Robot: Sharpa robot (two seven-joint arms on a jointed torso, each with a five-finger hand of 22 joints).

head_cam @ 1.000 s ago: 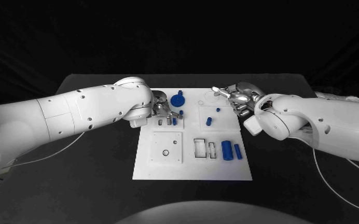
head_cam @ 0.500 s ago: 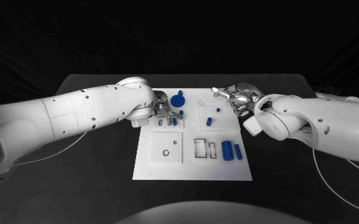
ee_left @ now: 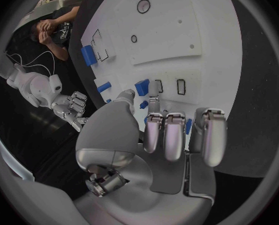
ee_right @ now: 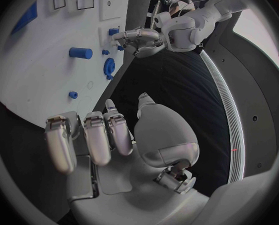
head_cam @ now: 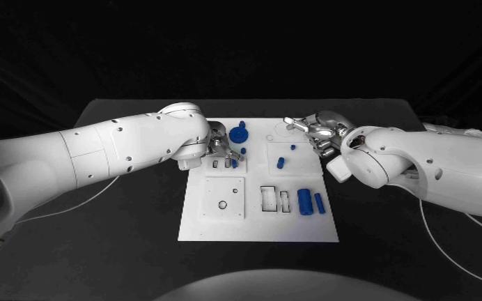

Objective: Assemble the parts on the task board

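1. The step in hand looks like the seating of a small blue peg (head_cam: 234, 163) at the slots on the upper left of the task board (head_cam: 258, 228); the left hand (head_cam: 221, 150) hangs right over it, fingers pointed down at the board
2. In the left wrist view the left hand's fingers (ee_left: 165, 135) are loosely curled and apart, with blue pieces (ee_left: 142, 87) just beyond their tips; whether one of them is pinched I cannot tell
3. The right hand (head_cam: 316, 132) waits at the board's upper right edge, fingers (ee_right: 89, 137) half curled and holding nothing, beside the clear round recess
4. Other parts lie loose: a blue gear (head_cam: 238, 134) near the top, a short cylinder (head_cam: 281, 164) in the middle, and two blue bars (head_cam: 304, 202) beside the rectangular cut-outs (head_cam: 269, 198) lower right
5. Next move, as I judge it: line the peg square with its slot, press straight down, then fetch the gear or a bar
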